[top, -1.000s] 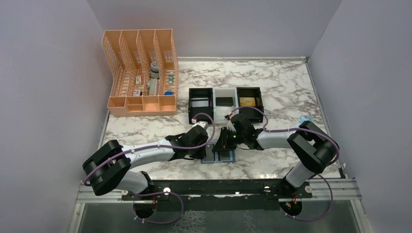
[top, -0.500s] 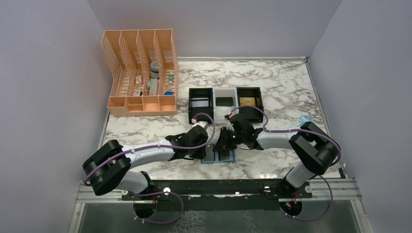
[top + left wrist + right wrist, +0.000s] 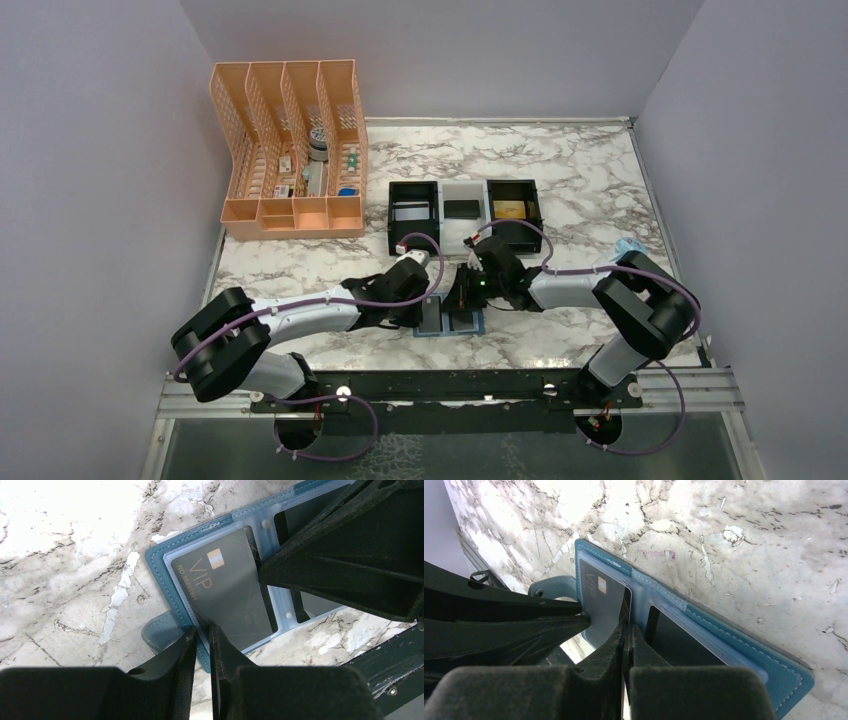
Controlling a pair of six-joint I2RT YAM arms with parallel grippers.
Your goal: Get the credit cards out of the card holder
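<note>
Over in the upper left of the top view, the orange desk organizer (image 3: 290, 150) stands out of the way on the marble table (image 3: 590, 180). Just right of it, mid-frame, the three-compartment tray (image 3: 414, 184) sits within reach of both arms. A silver-grey card (image 3: 414, 212), a black card (image 3: 461, 208) and a gold card (image 3: 508, 209) lie in it, one to a compartment, so it looks to me like the drop-off spot. Below the tray, in the lower centre of that view, the card holder (image 3: 791, 682) lies open and flat on the table. The left gripper (image 3: 202, 630) comes in low from the left. At the bottom centre of its own camera, its jaws are drawn nearly together on the holder's teal border. I take that as a pinch to anchor the wallet while the other arm pulls. In the middle of that frame, a dark VIP card (image 3: 225, 595) sits in the left pocket panel. The right gripper (image 3: 625, 627) reaches in from the right and is clamped tight at the card's inner edge, beside the fold. In its own view, bottom centre, that edge runs straight in between the tips. I judge it is grasping the card to slide it out, though dark fingers on a thin card make that hard to confirm. Right of the grip, a second dark card (image 3: 679, 640) fills the other pocket.
</note>
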